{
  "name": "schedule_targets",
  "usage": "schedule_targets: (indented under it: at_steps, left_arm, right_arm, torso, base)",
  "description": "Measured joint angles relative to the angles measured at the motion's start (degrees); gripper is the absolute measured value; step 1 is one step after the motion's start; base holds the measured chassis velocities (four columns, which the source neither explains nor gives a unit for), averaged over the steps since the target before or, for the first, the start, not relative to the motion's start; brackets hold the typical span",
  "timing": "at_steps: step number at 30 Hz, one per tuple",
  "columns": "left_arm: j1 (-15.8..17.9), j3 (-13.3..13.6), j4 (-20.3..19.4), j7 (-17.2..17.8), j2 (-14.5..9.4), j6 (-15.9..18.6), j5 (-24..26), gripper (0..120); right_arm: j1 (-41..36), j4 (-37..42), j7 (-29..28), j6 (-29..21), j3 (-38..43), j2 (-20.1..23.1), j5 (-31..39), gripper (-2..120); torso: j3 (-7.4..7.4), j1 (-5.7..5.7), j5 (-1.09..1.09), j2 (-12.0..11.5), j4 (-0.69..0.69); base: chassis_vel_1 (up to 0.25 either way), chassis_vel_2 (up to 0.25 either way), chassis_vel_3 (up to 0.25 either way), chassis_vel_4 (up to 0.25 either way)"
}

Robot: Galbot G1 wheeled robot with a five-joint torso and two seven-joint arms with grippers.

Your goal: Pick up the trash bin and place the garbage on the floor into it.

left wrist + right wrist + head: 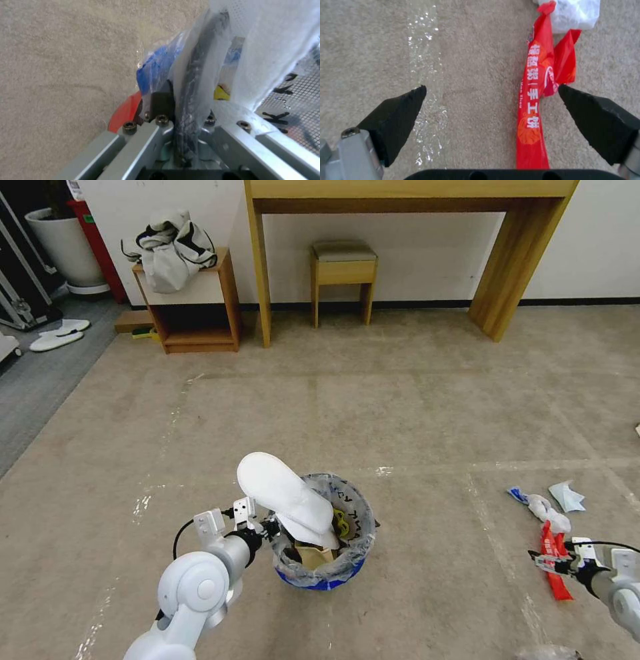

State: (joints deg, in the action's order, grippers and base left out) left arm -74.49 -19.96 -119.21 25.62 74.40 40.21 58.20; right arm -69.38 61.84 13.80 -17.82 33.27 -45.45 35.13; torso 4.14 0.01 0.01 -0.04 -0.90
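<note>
The trash bin (321, 582), red with a blue band and a clear printed liner, stands on the carpet close in front of me. A white slipper (280, 490) sticks out of it over a brown paper bag (313, 553). My left gripper (267, 528) is shut on the bin's near-left rim; the left wrist view shows the rim and liner (186, 82) pinched between the fingers (161, 102), with the red wall (125, 112) beside them. At the right, my right gripper (539, 560) hangs open just above the red wrapper (557, 577). The wrapper (533, 100) lies between the open fingertips (403, 110).
White and blue crumpled papers (550, 508) lie just beyond the wrapper, and clear plastic (547, 652) sits at the frame's bottom edge. Along the far wall are a wooden table (407, 190), a stool (343, 267) and a small shelf (197, 313) holding a jacket. Another pair of white slippers (59, 335) lies far left.
</note>
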Motion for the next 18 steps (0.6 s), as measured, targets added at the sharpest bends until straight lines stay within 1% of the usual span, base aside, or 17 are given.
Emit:
schedule_targets:
  at_steps: [5,8,12,14,18]
  left_arm:
    - [0.1,0.0,-0.2,0.0,0.0,0.0,0.1,1]
    - [0.1,0.0,-0.2,0.1,0.0,0.0,0.1,1]
    - [0.0,0.0,-0.2,0.1,0.2,0.0,0.1,1]
    - [-0.1,0.0,-0.2,0.1,0.6,0.0,-0.1,1]
    - [-0.2,0.0,-0.2,0.1,0.7,0.0,-0.2,1]
  right_arm:
    - [0.9,-1.2,-0.8,-0.7,-0.4,-0.2,0.1,100]
    - [0.4,-1.2,-1.7,-3.5,-0.4,0.6,1.2,100]
    - [0.4,-1.5,-2.1,-4.9,-0.5,1.2,1.7,100]
    - [0.7,-2.0,-2.7,-6.5,-0.9,1.7,3.5,100]
    - [1.4,-2.8,-3.4,-7.9,-1.5,2.0,4.8,100]
  torso:
    - [0.00,0.00,0.00,0.0,0.00]
    - [0.00,0.00,0.00,0.0,-0.01]
    - [0.00,0.00,0.00,0.0,-0.01]
    - [0.00,0.00,0.00,0.0,-0.01]
    - [0.00,0.00,0.01,0.0,0.00]
  base:
    - [0.000,0.000,0.000,0.000]
    - [0.000,0.000,0.000,0.000]
    - [0.000,0.000,0.000,0.000]
    - [0.000,0.000,0.000,0.000]
    - [0.000,0.000,0.000,0.000]
